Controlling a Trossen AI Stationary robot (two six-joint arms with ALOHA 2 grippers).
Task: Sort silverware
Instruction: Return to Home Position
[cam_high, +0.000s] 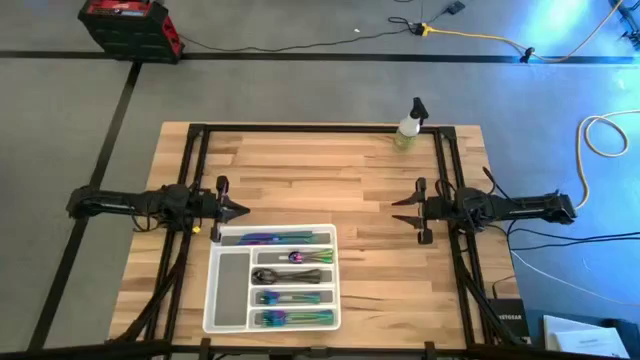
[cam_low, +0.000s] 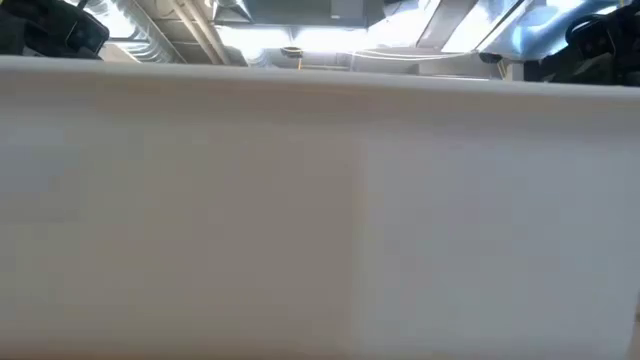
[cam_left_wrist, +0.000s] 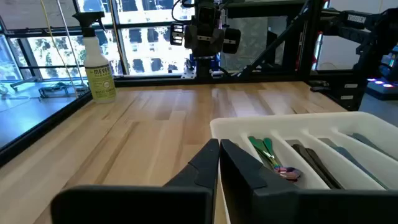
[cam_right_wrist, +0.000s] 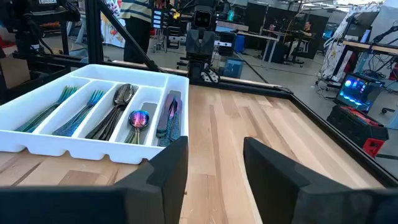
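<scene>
The silverware (cam_high: 290, 258) lies in the short compartments of the white tray (cam_high: 231, 288), and none shows on the counter (cam_high: 330, 170) around the tray, so the sorting looks done and the step in hand seems to be bringing the arms to rest. The left gripper (cam_high: 240, 210) hangs just beside the tray's corner nearest the left arm, its fingers pressed together on nothing. The right gripper (cam_high: 398, 209) stands well off the tray's opposite side, fingers spread and empty; next, both arms need only settle without brushing the tray.
</scene>
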